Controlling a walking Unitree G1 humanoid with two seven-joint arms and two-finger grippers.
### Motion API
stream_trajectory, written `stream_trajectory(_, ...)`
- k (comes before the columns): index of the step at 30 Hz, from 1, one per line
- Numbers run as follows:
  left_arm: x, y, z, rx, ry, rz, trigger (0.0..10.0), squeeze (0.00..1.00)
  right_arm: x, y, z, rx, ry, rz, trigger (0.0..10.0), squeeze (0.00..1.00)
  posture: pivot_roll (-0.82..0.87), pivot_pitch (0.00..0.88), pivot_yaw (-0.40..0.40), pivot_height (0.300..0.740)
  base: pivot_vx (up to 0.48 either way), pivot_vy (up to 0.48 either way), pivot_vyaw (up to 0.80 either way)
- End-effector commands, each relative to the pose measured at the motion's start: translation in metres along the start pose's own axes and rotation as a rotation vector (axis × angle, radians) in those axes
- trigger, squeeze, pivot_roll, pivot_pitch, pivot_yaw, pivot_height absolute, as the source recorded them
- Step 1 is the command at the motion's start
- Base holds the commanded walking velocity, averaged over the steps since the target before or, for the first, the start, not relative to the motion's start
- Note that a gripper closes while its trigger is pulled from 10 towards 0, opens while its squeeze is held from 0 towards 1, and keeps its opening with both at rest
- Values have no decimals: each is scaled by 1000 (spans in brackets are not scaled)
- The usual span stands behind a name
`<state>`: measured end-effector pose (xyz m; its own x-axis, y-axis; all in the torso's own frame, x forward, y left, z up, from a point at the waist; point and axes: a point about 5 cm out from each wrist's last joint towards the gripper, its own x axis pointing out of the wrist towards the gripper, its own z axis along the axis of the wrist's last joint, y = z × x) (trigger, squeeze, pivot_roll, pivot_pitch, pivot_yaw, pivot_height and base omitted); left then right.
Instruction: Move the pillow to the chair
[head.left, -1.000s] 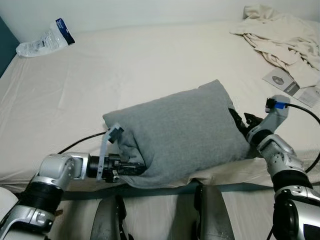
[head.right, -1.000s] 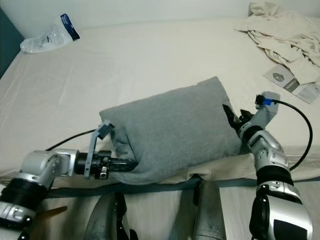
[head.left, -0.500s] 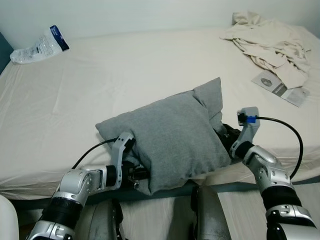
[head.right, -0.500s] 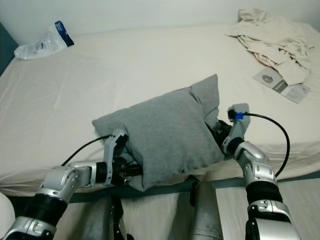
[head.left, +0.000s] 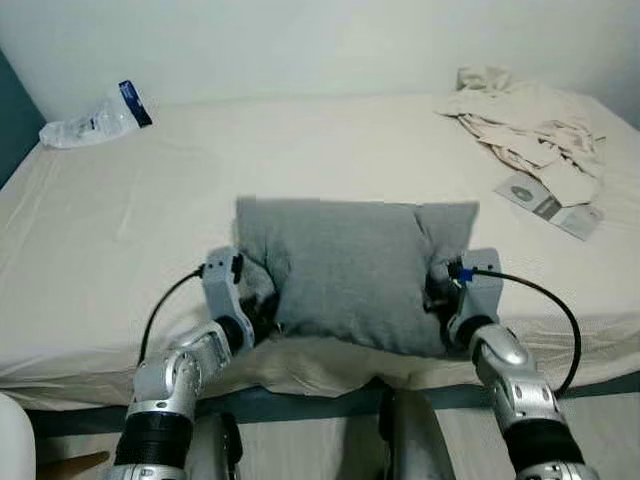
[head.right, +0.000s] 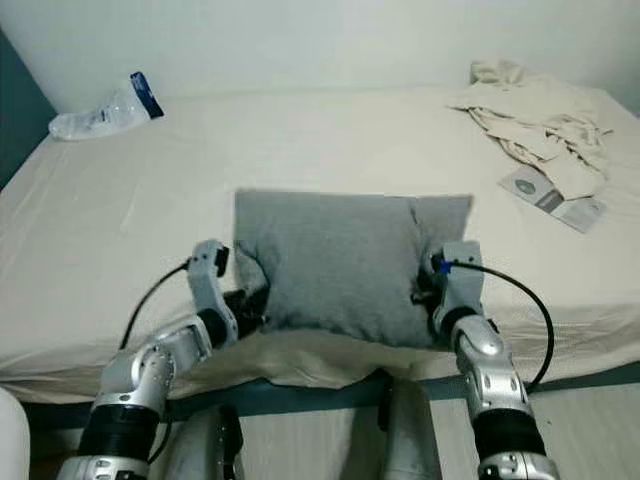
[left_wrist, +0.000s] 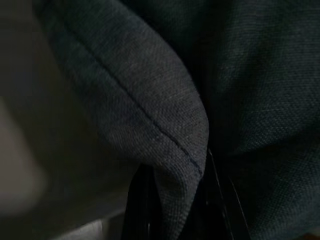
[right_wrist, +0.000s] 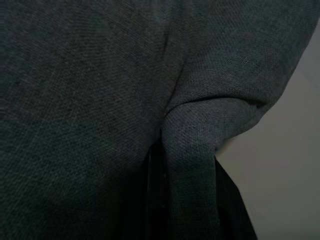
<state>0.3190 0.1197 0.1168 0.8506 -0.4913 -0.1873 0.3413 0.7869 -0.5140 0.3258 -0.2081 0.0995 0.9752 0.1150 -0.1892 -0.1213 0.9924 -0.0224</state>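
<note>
Pillow (head.left: 350, 270) hangs upright between my 2 arms above the near edge of the bed (head.left: 150, 190); my left gripper (left_wrist: 172, 210) pinches its left seam fold, my right gripper (right_wrist: 187, 200) clamps a bunched right corner

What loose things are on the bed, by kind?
Pillow: 1
Plastic bag: 1
Crumpled cloth: 1
Leaflet: 1
Total: 4
</note>
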Motion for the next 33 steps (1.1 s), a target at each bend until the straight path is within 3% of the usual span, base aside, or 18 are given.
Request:
stream_trajectory(1,4,-15,0,-21,-56,-21,0,0,-2,26,-18,44,66,67,0,0,-47,163,31,554,0,0,0)
stream_trajectory(7,6,-21,2,-67,-116,26,0,0,-1,33,4,53,-35,36,0,0,-41,153,24,554,0,0,0)
stream_trajectory(12,8,-24,2,17,-121,69,0,0,1,40,21,106,-134,38,0,0,-44,155,26,554,0,0,0)
stream_trajectory(15,10,-21,4,84,-134,151,0,0,1,41,32,58,-206,-16,0,0,-44,151,27,554,0,0,0)
stream_trajectory(16,11,-20,6,89,-139,184,3882,0,1,42,35,51,-227,-42,1882,0,-47,148,28,554,0,0,0)
stream_trajectory(17,10,-19,12,94,-190,208,10000,0,0,45,40,61,-253,-71,10000,0,-45,141,31,554,0,0,0)
stream_trajectory(18,10,-19,12,94,-190,208,10000,0,0,45,40,61,-253,-71,10000,0,-45,141,31,554,0,0,0)
stream_trajectory(19,8,-17,18,156,-245,247,10000,0,-1,46,41,62,-279,-71,10000,0,-43,137,31,554,0,0,0)
stream_trajectory(22,7,-15,16,250,-242,262,10000,0,-3,49,33,53,-264,-68,10000,0,-41,131,33,554,0,0,0)
stream_trajectory(26,5,-17,15,261,-263,235,10000,0,-3,51,23,-46,-219,-89,10000,0,-42,114,33,554,0,0,0)
stream_trajectory(29,7,-19,11,296,-221,240,10000,0,-3,52,22,-122,-219,-97,10000,0,-44,84,19,554,0,0,0)
stream_trajectory(33,8,-20,13,282,-269,259,10000,0,-4,51,22,-122,-238,-117,10000,0,-41,72,11,554,0,0,0)
